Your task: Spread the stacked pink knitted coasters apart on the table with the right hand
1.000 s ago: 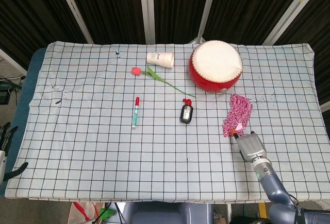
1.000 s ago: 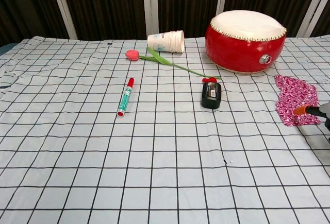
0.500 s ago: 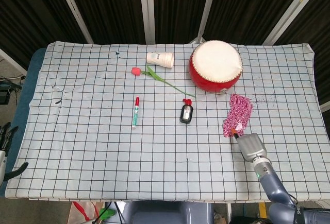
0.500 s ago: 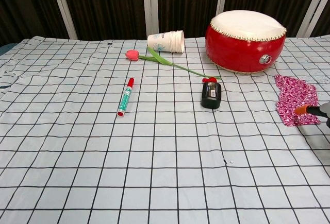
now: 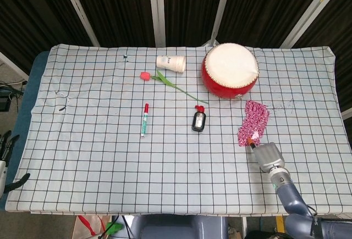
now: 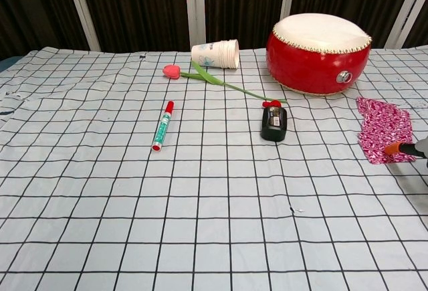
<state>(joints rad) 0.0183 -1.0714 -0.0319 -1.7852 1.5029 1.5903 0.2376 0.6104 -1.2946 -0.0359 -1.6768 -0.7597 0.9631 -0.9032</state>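
The pink knitted coasters (image 5: 253,121) lie overlapping in a flat pile on the checked cloth, right of centre and just in front of the red drum; the chest view shows the coasters (image 6: 382,128) at its right edge. My right hand (image 5: 267,156) is just in front of their near corner, palm down. One orange fingertip (image 6: 396,148) touches that near edge, and its other fingers are hidden. My left hand (image 5: 6,159) hangs off the table's left edge, fingers apart and holding nothing.
A red drum (image 5: 229,70) stands behind the coasters. A black key fob (image 5: 198,121) lies to their left, with a red-capped green marker (image 5: 144,119) further left. A tipped paper cup (image 5: 171,62) and an artificial tulip (image 5: 165,79) are at the back.
My right hand has drawn back slightly toward the table's near edge, its orange fingertip sliding to the coasters' near corner. The coasters look unmoved.
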